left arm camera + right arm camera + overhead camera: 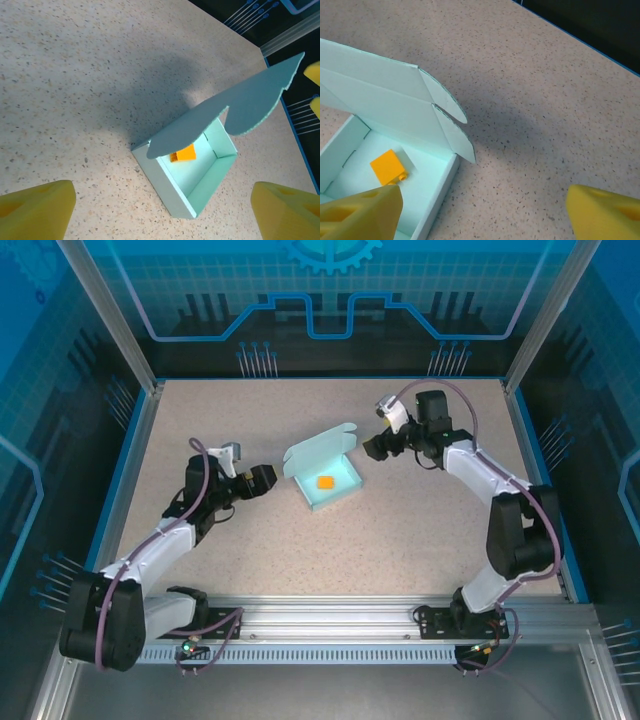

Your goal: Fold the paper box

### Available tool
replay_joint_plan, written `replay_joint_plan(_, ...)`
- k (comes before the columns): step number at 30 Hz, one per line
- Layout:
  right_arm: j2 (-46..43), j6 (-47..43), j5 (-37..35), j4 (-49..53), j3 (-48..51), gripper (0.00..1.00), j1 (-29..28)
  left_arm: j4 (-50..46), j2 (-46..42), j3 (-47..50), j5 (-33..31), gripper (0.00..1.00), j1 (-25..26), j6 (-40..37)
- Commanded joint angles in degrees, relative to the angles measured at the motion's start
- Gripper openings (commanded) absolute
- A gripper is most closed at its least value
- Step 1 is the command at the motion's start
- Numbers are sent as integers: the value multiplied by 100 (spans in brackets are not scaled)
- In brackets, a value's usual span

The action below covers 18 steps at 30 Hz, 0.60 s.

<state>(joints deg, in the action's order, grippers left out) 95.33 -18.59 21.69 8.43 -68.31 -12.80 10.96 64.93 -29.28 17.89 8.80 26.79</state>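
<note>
Your paper box (338,492) sits mid-table (400,530) on the speckled top: thin pale-blue card, tray formed, scalloped lid standing up, small orange block (326,481) inside. Left gripper (266,480) is just left of it and right gripper (370,448) just far-right, both spread wide and holding nothing.

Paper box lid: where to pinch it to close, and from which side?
Pinch the lid at its free top edge near the rounded side flaps, coming from the right gripper's side. The lid stands raised and tilted over the tray, hinged along one wall, so that thin edge is exposed, and the flap end faces that open gripper.
</note>
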Motion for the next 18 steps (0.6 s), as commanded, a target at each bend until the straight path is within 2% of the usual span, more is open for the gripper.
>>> replay_joint_plan(1, 331, -432, 200, 291, -322, 83, -136, 170, -181, 142, 73, 90, 77, -206)
replay_joint_plan(10, 1186, -951, 349, 819, -1344, 67, -385, -24, -379, 106, -131, 89, 175, -384)
replay_joint_plan(13, 1393, -1087, 324, 974, -1538, 63, -468, -63, -422, 89, -145, 89, 175, -396)
replay_joint_plan(18, 1574, -1177, 344, 1096, -1732, 51, -522, -129, -428, 62, -192, 89, 175, -411)
